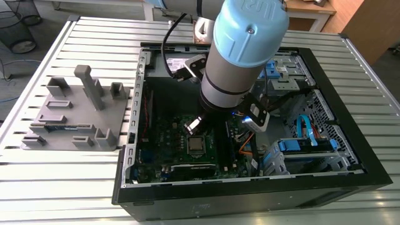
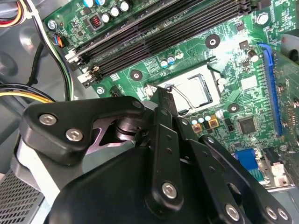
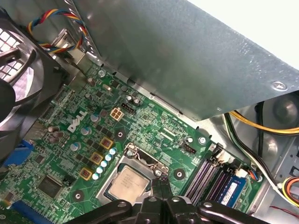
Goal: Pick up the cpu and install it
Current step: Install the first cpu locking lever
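The cpu [image 3: 127, 183] lies flat in the motherboard socket [image 3: 140, 161], its silver top facing up inside the metal frame. In the exterior view the cpu [image 1: 196, 143] sits low on the green board inside the open computer case [image 1: 350, 140]. My gripper [image 3: 161, 179] hovers just over the socket's edge, right beside the chip, with its black fingers pressed together and nothing between them. In the second wrist view the fingertips [image 2: 164, 99] point at the socket [image 2: 196, 89], by its thin wire lever. The arm hides much of the board in the exterior view.
A grey tray [image 1: 75, 115] with upright holders and a green memory stick [image 1: 62, 127] stands on the slatted table at the exterior view's left. Memory slots [image 2: 154, 32], a fan [image 3: 14, 88], cable bundles [image 3: 261, 123] and blue drive bays [image 1: 309, 145] crowd the case.
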Robot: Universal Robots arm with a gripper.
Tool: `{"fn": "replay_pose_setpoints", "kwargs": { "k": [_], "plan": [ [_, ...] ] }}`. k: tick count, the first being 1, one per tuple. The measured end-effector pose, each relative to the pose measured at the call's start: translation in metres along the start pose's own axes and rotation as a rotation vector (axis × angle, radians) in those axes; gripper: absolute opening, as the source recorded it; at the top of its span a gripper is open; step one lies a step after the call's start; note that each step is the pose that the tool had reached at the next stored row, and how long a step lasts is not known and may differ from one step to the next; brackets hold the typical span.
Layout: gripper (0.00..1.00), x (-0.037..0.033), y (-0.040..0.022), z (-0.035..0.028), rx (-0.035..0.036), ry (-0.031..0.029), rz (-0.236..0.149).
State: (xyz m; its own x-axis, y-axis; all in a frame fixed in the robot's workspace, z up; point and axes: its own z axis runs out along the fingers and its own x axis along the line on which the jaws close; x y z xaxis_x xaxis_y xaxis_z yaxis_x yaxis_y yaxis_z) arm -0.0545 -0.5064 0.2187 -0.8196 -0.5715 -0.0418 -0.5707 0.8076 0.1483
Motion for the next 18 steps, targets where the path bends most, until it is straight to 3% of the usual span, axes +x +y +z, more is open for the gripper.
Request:
{"fn": "replay_pose_setpoints", "kwargs": {
  "k": [10, 18],
  "plan": [
    [0.11, 0.0, -0.0002, 0.0014, 0.0001, 0.0, 0.0],
    [0.11, 0.0002, -0.0009, 0.0059, 0.0105, 0.007, 0.001]
  ]
}}
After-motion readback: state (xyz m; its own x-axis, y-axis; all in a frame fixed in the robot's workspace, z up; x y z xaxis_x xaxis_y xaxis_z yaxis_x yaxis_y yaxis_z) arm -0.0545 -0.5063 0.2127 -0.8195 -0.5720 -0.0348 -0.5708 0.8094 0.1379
